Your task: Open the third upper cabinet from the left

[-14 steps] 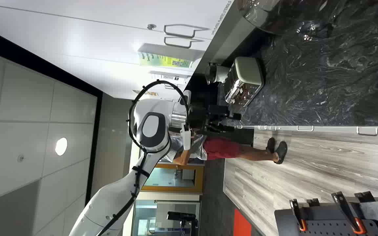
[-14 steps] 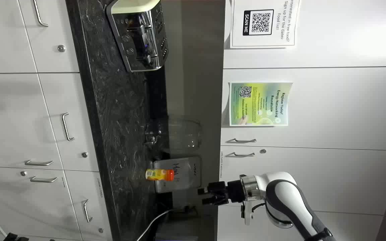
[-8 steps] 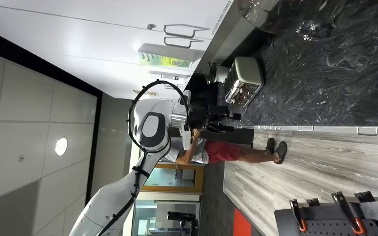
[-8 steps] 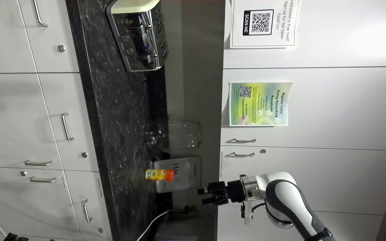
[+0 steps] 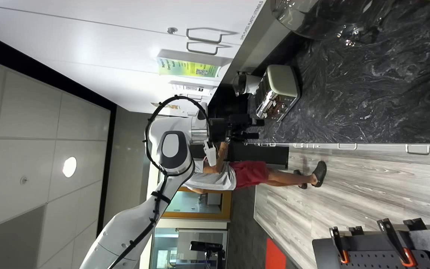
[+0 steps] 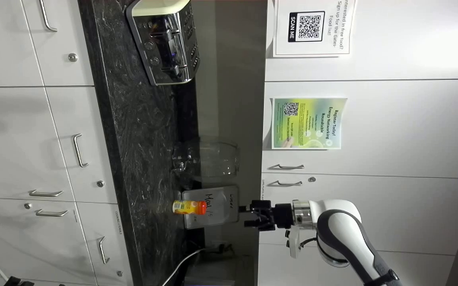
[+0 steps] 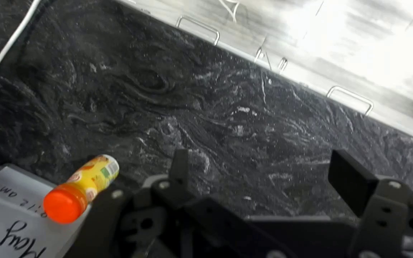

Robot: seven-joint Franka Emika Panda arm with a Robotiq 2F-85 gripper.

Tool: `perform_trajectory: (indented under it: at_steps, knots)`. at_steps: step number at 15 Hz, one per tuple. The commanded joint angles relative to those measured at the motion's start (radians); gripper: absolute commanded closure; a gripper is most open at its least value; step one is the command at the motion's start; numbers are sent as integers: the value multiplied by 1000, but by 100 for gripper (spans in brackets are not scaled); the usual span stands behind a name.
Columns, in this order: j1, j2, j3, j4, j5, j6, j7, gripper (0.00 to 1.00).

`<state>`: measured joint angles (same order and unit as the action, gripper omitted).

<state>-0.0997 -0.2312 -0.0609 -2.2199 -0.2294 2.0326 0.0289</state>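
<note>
The third upper cabinet's flat white door is shut in both exterior views, which stand on their side; it also shows at the top of an exterior view. Its slim metal bar handle sits near the lower corner, beside a round lock. The edge label is partly hidden by my gripper in an exterior view. My gripper points down at the counter, in front of the door's lower edge and apart from the handle. In the wrist view my gripper is open and empty; cabinet and handle are out of that view.
On the dark counter stand a yellow bottle with orange cap, a whiteboard, a clear glass jar and a toaster. The neighbouring door's handle lies close to this one. A person stands behind.
In the last half second my gripper has risen slightly and shifted sideways toward the handle's side of the door. The door has not moved. The person behind has shifted.
</note>
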Motion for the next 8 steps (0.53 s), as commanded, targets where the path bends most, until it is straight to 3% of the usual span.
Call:
perform_trajectory:
  at_steps: [1, 8]
  knots:
    - [4, -26, 58, -26, -80, 126, 213, 0]
    - [-25, -12, 167, -2, -403, 225, 718, 0]
